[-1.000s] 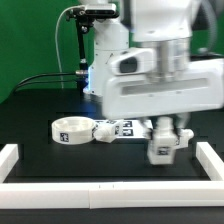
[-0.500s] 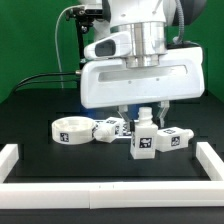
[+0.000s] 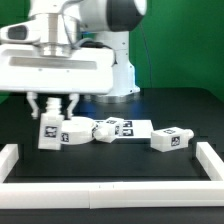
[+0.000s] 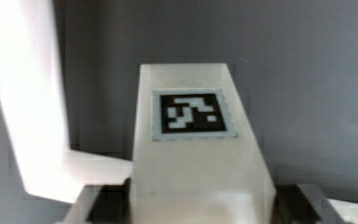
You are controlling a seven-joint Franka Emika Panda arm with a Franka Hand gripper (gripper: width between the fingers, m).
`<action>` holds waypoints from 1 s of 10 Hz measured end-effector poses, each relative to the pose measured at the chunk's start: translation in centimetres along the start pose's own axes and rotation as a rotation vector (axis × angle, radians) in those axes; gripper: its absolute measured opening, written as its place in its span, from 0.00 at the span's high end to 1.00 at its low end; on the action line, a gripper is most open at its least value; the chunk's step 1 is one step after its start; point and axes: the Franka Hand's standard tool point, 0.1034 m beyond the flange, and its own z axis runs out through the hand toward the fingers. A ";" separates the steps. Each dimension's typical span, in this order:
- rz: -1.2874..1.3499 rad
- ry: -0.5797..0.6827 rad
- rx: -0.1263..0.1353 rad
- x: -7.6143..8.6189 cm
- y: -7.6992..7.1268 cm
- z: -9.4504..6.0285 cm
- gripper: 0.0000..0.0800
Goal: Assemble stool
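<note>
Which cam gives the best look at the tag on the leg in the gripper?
Wrist view: the held leg fills the frame, its tag face-on and central, if slightly blurred. The exterior view shows it small under the gripper, beside the seat, with the tag too tiny to read.

No words, numbers or brand names can be read anywhere. The only signs are black-and-white square tags, which carry coded patterns and no letters. The wrist view shows one such tag, slightly blurred, on the flat face of the upright leg (image 4: 194, 150). In the exterior view, the same upright leg (image 3: 48, 133) at the left carries a tag. So do the side of the seat (image 3: 75, 131), the marker board (image 3: 135, 126) at the middle and the lying leg (image 3: 170, 140) at the right, all too small to make out.
</note>
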 end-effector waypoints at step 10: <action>0.167 -0.644 0.324 -0.9 -3.6 0.0 0.58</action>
